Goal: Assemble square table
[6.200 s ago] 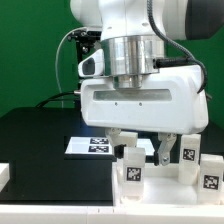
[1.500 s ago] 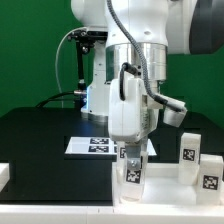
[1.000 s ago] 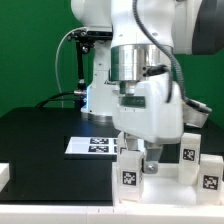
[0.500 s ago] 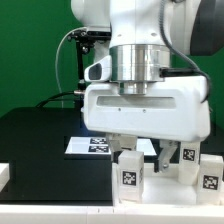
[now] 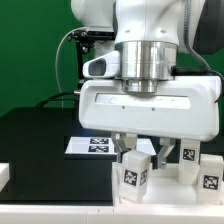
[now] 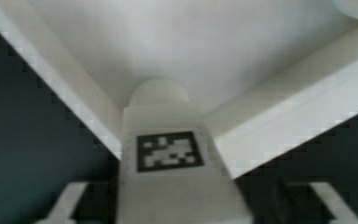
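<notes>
My gripper [image 5: 146, 150] hangs low over the group of white tagged legs at the exterior view's right, its broad white hand facing the camera. The front leg [image 5: 135, 175] stands upright just below the fingers. In the wrist view a leg [image 6: 169, 150] with a black-and-white tag lies between my two fingers [image 6: 66, 205], with a dark gap on each side, so the gripper [image 6: 190, 206] is open around it without touching. The white square top [image 6: 194, 50] fills the space behind that leg; in the exterior view its white edge [image 5: 118, 198] shows under the front leg.
Two more tagged legs [image 5: 188, 158] [image 5: 210, 172] stand close to the exterior view's right of the gripper. The marker board [image 5: 95, 145] lies on the black table behind. A small white piece [image 5: 4, 172] sits at the left edge.
Over the last second the hand has turned broadside to the camera and stayed low over the front leg. The front leg has twisted; the other legs have stayed in place.
</notes>
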`<state>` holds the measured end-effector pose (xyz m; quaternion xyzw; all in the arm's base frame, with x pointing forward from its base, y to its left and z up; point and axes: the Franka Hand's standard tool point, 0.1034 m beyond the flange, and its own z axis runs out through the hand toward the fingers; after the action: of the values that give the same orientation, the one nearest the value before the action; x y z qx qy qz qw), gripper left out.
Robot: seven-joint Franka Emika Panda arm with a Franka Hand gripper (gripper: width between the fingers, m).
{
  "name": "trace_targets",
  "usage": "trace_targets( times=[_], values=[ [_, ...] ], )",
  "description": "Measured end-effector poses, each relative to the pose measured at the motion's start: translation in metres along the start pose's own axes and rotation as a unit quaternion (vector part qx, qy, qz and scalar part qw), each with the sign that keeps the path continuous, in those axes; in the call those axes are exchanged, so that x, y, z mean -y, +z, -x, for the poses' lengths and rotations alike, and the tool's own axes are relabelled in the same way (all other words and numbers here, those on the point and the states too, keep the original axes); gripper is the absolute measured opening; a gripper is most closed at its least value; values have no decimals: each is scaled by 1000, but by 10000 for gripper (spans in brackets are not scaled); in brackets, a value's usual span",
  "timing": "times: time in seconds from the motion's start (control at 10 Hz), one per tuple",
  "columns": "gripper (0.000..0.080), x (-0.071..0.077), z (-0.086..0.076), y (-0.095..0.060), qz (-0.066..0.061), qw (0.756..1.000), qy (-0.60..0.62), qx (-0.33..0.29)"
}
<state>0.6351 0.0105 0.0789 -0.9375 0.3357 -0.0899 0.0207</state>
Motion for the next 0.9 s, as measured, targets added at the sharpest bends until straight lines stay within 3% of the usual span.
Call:
trace_targets(
  times=[0.1,0.3,0.5,0.9],
  values=[
    [297,-3,-1,1,2,1000,30,0],
    [297,-4,0,2,5,992,129,0],
    [295,-8,-3,3,-1,968,253,5],
    [293,-11,-5,2,-18,875,479,61]
  ],
)
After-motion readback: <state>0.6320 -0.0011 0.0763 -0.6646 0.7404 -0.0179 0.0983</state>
